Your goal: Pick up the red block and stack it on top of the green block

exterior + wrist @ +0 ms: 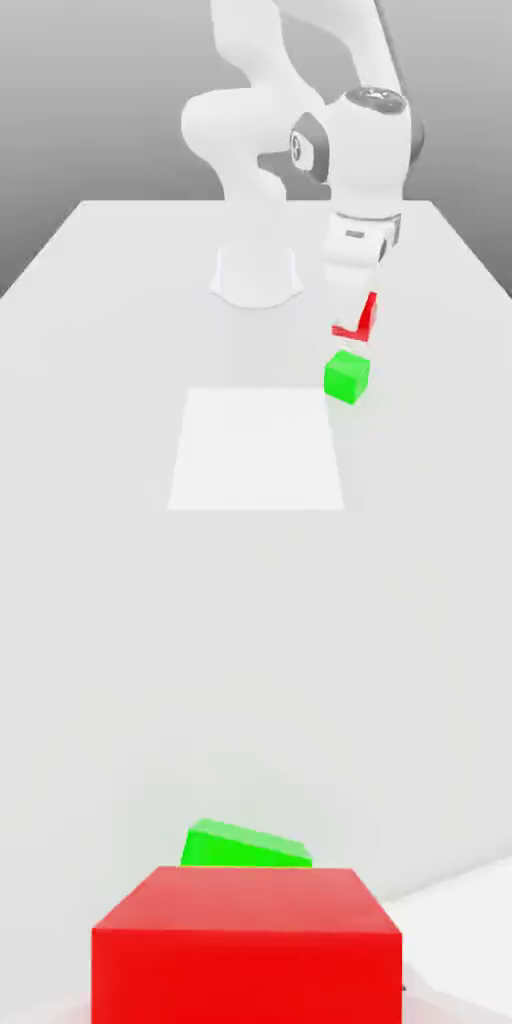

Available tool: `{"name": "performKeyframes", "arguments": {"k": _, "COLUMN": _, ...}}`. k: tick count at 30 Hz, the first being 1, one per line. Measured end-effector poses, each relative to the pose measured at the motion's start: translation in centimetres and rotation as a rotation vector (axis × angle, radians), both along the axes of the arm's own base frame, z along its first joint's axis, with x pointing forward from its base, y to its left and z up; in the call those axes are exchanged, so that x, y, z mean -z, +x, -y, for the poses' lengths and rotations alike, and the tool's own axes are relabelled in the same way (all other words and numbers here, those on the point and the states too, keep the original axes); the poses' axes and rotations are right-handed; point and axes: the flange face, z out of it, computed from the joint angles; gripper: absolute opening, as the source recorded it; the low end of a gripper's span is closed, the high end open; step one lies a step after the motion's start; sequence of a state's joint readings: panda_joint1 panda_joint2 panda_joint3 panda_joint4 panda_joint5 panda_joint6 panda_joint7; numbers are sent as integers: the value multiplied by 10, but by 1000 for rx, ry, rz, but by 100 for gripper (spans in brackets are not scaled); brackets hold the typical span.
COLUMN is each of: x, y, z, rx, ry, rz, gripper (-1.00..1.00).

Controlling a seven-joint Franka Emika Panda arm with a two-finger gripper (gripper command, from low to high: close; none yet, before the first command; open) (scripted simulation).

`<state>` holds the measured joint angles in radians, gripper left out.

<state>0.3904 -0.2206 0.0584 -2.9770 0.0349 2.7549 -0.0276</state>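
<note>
The gripper (pixel 352 335) was clamped on the red block (pixel 246 972), a smooth, plain cube. In the exterior view, the green block (pixel 346 377), another flat-sided cube, sat at five o'clock on the smooth white counter (pixel 120 300). The red was near it, at twelve o'clock from the green

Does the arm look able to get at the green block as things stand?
Probably not to grasp it: the end effector seems to be holding the red block, which is in the way of the green block.
</note>
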Motion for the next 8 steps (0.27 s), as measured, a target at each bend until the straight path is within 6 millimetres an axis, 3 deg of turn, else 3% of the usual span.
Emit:
{"name": "performKeyframes", "arguments": {"k": 5, "x": 39, "y": -2, "z": 0, "rx": -4, "ry": -1, "rz": 1, "gripper": -100}}
{"name": "performKeyframes", "arguments": {"k": 6, "x": 45, "y": -3, "z": 0, "rx": -5, "ry": 0, "rz": 0, "gripper": 100}}
{"name": "performKeyframes", "arguments": {"k": 8, "x": 45, "y": -3, "z": 0, "rx": -5, "ry": 0, "rz": 0, "gripper": 100}}
